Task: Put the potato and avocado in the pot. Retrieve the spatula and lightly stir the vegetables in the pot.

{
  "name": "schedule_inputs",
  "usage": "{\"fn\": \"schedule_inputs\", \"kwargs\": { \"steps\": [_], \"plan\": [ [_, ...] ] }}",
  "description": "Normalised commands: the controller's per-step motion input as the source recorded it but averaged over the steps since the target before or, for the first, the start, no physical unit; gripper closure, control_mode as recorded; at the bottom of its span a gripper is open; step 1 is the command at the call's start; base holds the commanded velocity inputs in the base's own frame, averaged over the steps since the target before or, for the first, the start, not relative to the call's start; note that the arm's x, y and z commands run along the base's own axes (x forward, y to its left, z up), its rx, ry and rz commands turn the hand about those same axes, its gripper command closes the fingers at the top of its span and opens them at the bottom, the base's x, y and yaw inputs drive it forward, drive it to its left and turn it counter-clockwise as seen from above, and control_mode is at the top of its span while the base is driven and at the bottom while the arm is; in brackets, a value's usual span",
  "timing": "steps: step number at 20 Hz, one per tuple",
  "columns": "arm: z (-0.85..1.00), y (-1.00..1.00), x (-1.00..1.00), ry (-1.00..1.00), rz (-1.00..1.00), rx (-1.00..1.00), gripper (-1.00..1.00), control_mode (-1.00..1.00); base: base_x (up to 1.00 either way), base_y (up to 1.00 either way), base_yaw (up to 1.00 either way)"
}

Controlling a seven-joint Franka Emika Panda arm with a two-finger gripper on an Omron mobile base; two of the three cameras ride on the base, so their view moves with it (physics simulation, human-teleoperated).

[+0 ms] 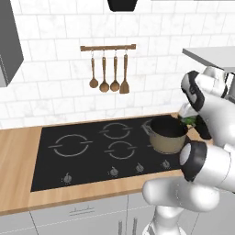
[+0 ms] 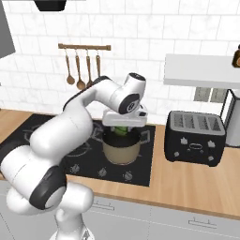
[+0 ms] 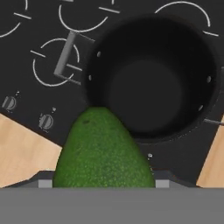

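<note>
The tool [image 2: 123, 127] hangs just short of the pot [image 2: 122, 149], and it is clamped on the avocado [image 3: 103, 148], whose green body fills the low centre of the hand view with the dark mouth of the pot just past it toward one o'clock. From the right base view a sliver of green shows under the hand, just above the rim. The pot sits on the black cooktop [image 1: 78, 160], over the burner at the right. Its inside looks dark and bare in the hand view; no potato can be made out in there, so that part seems still to do, though shadow could hide something. The avocado is close to the pot but not yet in. The spatula is left as well: on the wall rail [image 1: 108, 47] at twelve o'clock hang brown wooden utensils [image 1: 109, 75], and no teal handle is plain among them. Stirring looks some way off.
</note>
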Motion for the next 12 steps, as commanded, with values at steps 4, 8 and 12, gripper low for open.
{"fn": "schedule_inputs", "kwargs": {
  "steps": [4, 8, 12],
  "plan": [
    [-0.45, 0.22, 0.79, 0.08, 0.0, -0.02, 1.0, -1.0, 0.0, 0.0, 0.0],
    [-0.69, 0.0, 0.61, 0.06, 0.0, -0.01, 1.0, -1.0, 0.0, 0.0, 0.0],
    [-0.64, 0.0, 0.3, 0.0, 0.0, -0.03, 1.0, -1.0, 0.0, 0.0, 0.0]
  ]
}}
